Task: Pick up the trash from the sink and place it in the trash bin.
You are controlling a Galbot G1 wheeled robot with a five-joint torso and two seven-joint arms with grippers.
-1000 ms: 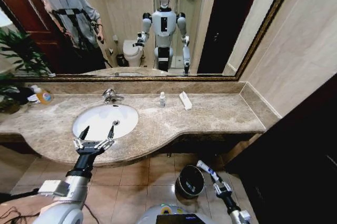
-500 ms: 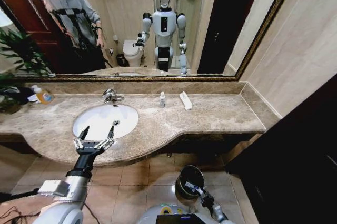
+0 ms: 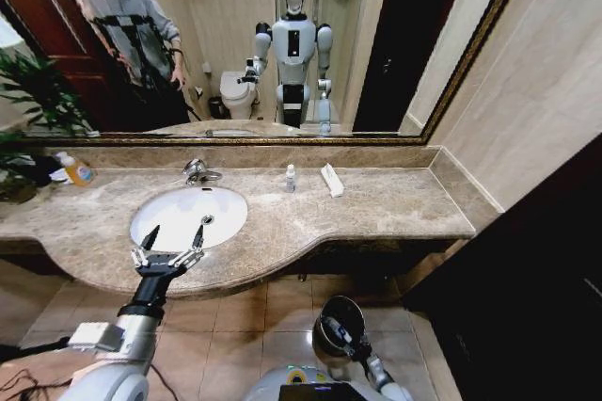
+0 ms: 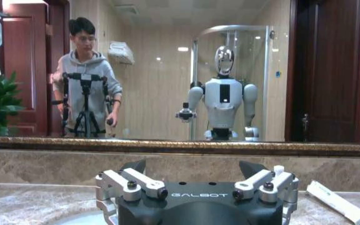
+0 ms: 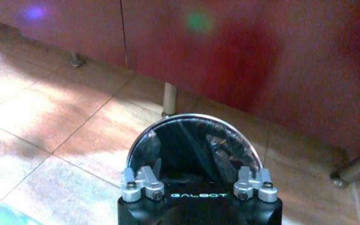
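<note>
The right gripper (image 3: pixel 337 330) was held low, right over the trash bin (image 3: pixel 355 307), which was set on the tiled floor (image 3: pixel 235 326) in front of the counter (image 3: pixel 376 208). In the right wrist view, the right gripper (image 5: pixel 196 171) was pointed down at the bin's open mouth, and the shiny rim (image 5: pixel 144 136) and the black inside were seen just past it. Whether this gripper was wide or narrow could not be told. The left gripper (image 3: pixel 169 248) was held up over the front edge of the counter, just in front of the sink (image 3: pixel 174 217). It was spread wide and nothing was held in it. In the left wrist view, the left gripper (image 4: pixel 192 166) was pointed at the mirror (image 4: pixel 167 70) behind the counter. The white bowl of the sink was set into the brown marble, with the chrome faucet (image 3: pixel 198 171) at its back. Two bits of trash were laid on the counter by the back wall, well apart from the sink: a tiny white bottle (image 3: pixel 290 178) was stood upright, and a flat white packet (image 3: pixel 331 180) was laid just beside it. The packet (image 4: pixel 336 208) was also seen in the left wrist view. An orange bottle (image 3: pixel 77 171) was stood at the far left end of the counter, near a green plant (image 3: pixel 33 100)
</note>
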